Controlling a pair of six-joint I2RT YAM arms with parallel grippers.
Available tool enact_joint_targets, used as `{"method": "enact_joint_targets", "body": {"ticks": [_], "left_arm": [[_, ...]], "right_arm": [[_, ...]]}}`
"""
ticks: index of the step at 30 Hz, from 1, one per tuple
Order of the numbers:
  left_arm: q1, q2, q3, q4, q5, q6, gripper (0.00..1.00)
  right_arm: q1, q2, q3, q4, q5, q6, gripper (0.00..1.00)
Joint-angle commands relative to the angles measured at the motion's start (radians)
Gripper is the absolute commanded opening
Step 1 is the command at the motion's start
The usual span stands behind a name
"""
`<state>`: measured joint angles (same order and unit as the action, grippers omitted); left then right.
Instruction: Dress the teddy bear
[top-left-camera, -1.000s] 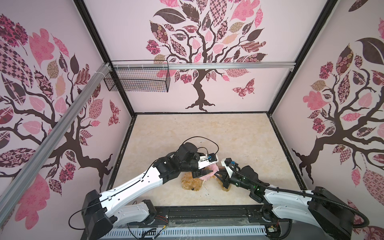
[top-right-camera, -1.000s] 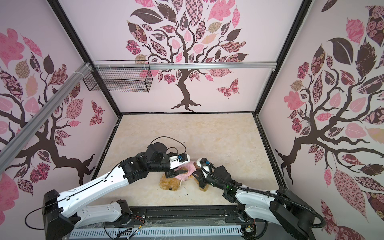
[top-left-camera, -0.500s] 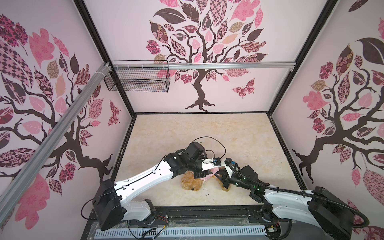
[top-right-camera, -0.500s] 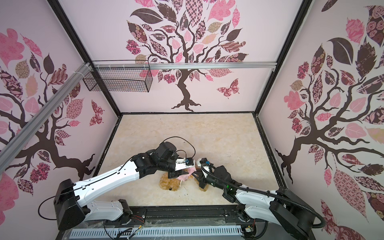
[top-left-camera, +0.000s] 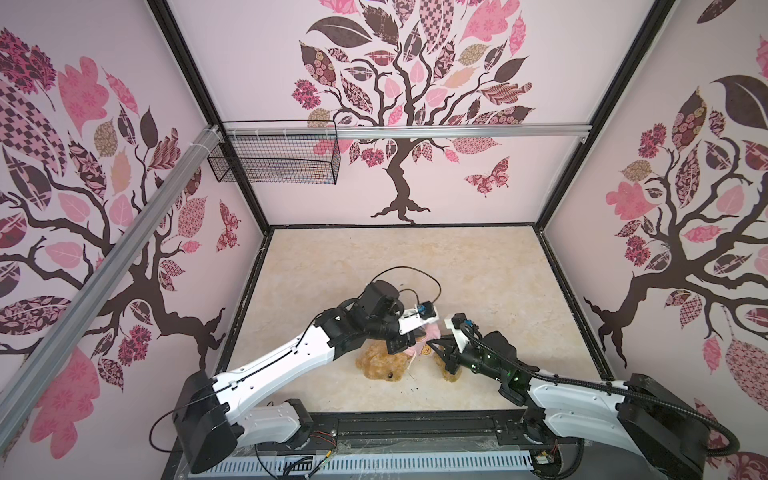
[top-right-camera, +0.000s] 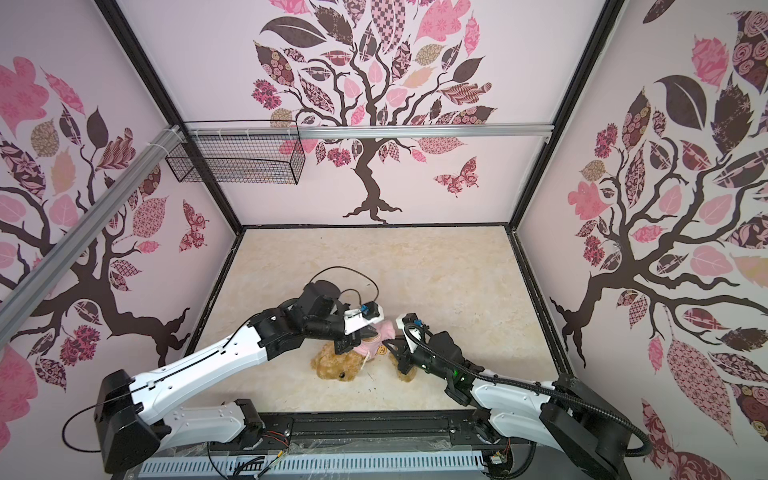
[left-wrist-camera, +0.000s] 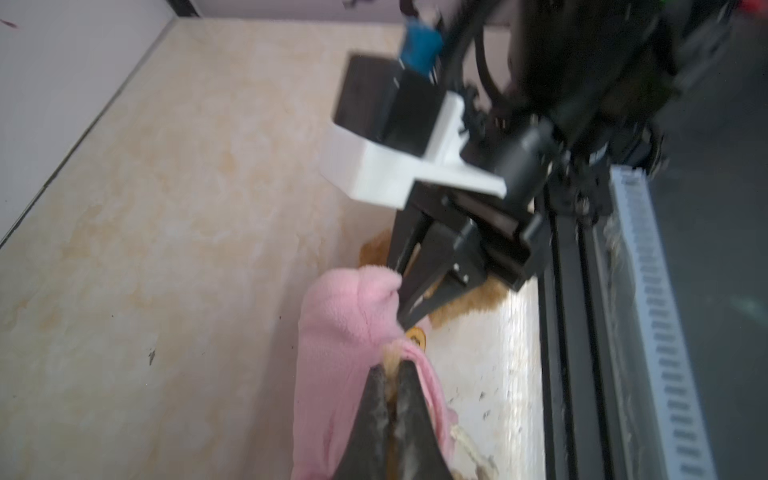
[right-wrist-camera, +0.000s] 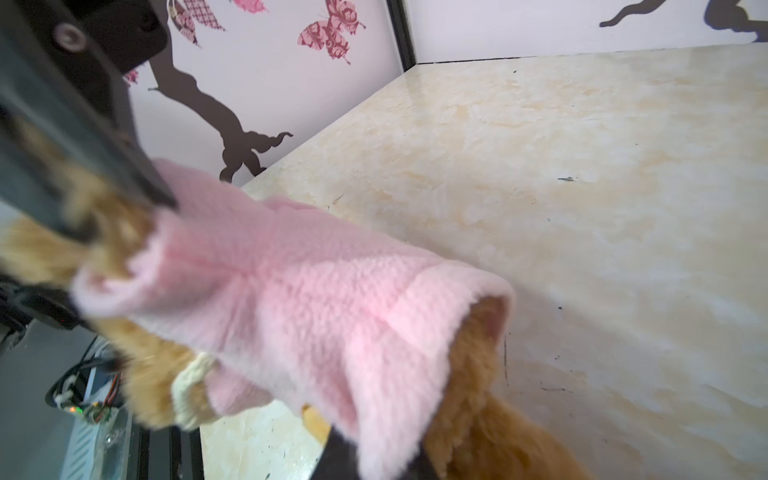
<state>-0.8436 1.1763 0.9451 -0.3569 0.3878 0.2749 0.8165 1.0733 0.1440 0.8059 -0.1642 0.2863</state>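
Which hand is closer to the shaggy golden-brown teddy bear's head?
Left. The left hand is just beside the head; the right hand grips the fluffy pink shirt farther down.

teddy bear (top-left-camera: 379, 365) torso largely hidden, pink shirt (right-wrist-camera: 291, 299) cut off at edge

Left pincer (left-wrist-camera: 392, 368): clamped on a tuft of the shaggy golden-brown plush teddy bear (left-wrist-camera: 469, 301)
Right pincer (left-wrist-camera: 409, 309): pinching the soft pink fleece shirt (left-wrist-camera: 340, 332)
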Motion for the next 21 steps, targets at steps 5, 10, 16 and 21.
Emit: {"method": "enact_joint_targets", "body": {"ticks": [5, 10, 16, 21], "left_arm": [[0.094, -0.167, -0.221, 0.679, 0.037, -0.654, 0.0], [0.094, -0.158, -0.241, 0.538, 0.004, -0.572, 0.0], [0.093, -0.109, -0.236, 0.347, -0.026, -0.43, 0.0], [0.092, -0.061, -0.22, 0.332, 0.015, -0.432, 0.0]], "right_arm": [[-0.001, -0.004, 0.004, -0.155, 0.203, 0.087, 0.01], [-0.001, -0.05, 0.036, -0.182, 0.158, -0.006, 0.23], [-0.001, -0.191, 0.081, -0.264, 0.156, -0.162, 0.62], [0.018, -0.23, 0.114, -0.253, 0.132, -0.263, 0.74]]}}
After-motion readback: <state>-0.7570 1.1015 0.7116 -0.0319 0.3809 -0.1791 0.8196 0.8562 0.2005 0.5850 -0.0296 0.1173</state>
